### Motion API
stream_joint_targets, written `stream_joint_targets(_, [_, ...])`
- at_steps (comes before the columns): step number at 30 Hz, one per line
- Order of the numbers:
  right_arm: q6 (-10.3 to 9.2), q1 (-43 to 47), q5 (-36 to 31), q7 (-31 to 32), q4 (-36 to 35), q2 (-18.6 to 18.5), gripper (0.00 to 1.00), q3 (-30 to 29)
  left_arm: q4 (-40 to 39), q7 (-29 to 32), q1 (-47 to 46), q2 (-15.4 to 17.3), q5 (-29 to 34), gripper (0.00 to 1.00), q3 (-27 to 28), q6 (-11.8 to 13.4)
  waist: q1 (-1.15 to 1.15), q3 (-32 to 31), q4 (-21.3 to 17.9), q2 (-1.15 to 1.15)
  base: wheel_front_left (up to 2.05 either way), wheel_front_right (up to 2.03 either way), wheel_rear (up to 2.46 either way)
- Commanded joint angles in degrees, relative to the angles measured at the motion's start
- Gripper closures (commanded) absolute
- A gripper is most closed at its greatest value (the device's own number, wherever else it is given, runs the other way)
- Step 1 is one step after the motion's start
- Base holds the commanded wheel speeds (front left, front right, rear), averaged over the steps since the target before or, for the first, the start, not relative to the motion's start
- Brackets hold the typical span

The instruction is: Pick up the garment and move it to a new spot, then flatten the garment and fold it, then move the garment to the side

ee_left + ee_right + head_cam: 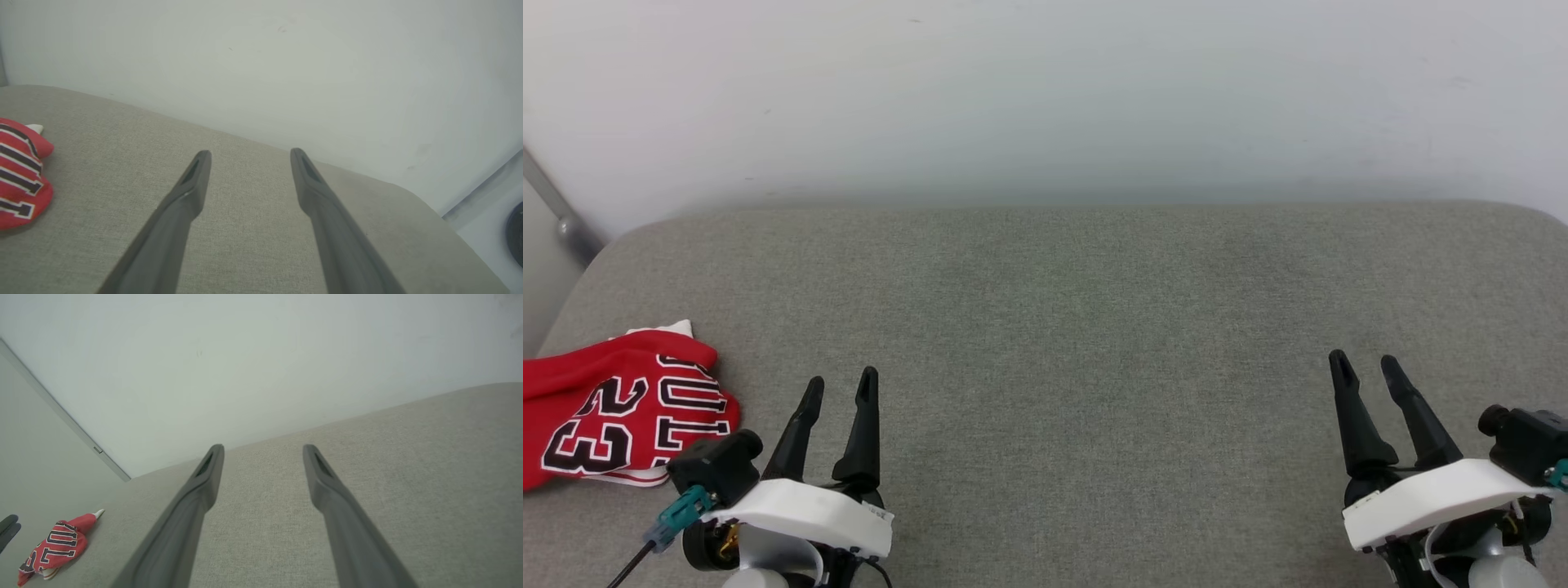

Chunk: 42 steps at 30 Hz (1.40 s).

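The red garment [613, 408] lies bunched at the near left edge of the grey cushioned surface [1078, 327], its black "23" and lettering facing up and a white tip showing at its far end. It also shows at the left edge of the left wrist view, garment [20, 175], and small at the lower left of the right wrist view, garment [55, 547]. My left gripper [841, 385] stands open just right of the garment, holding nothing. At the near right my right gripper [1364, 365] is open and empty too, far from the garment.
A pale wall [1045, 98] rises behind the surface. A grey metal bar [556, 208] slants at the far left corner. The surface's rounded corner and a dark round object [515, 237] show at the right of the left wrist view.
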Motion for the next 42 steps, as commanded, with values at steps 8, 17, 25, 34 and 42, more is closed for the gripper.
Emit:
stream_joint_targets(8, [0.0, 0.6, -7.2, -0.3, -2.0, 0.3, 0.0, 0.3, -0.4, -1.7, -1.6, 1.4, 6.1, 0.0, -1.6, 0.8, 0.0, 0.0, 0.1, 0.0, 0.0, 0.0, 0.0])
stream_joint_targets(17, [0.0, 1.3, -11.9, -0.1, -2.9, 0.6, 0.0, 0.3, 1.4, -3.0, -1.7, 1.7, 10.0, 0.0, -2.5, 1.1, 0.0, -0.1, 0.1, 0.0, 0.0, 0.0, 0.0])
stream_joint_targets(25, [0.0, 2.0, -15.3, -0.3, -3.4, 0.7, 0.0, -0.1, 2.7, -4.1, -2.3, 1.8, 13.5, 0.0, -3.0, 1.4, 0.0, -0.1, 0.2, 0.0, 0.0, 0.0, 0.0])
stream_joint_targets(34, [-0.01, 2.7, -17.7, -1.2, -3.8, 0.7, 0.0, -0.5, 4.0, -5.2, -2.7, 1.5, 17.1, 0.0, -3.4, 1.7, 0.0, -0.2, 0.1, 0.0, 0.0, 0.0, 0.0])
stream_joint_targets(42, [-0.01, 2.7, -19.4, -1.9, -3.7, 0.7, 0.0, -0.6, 4.7, -6.2, -2.7, 1.3, 19.7, 0.0, -3.5, 1.9, 0.0, -0.4, 0.1, 0.0, 0.0, 0.0, 0.0])
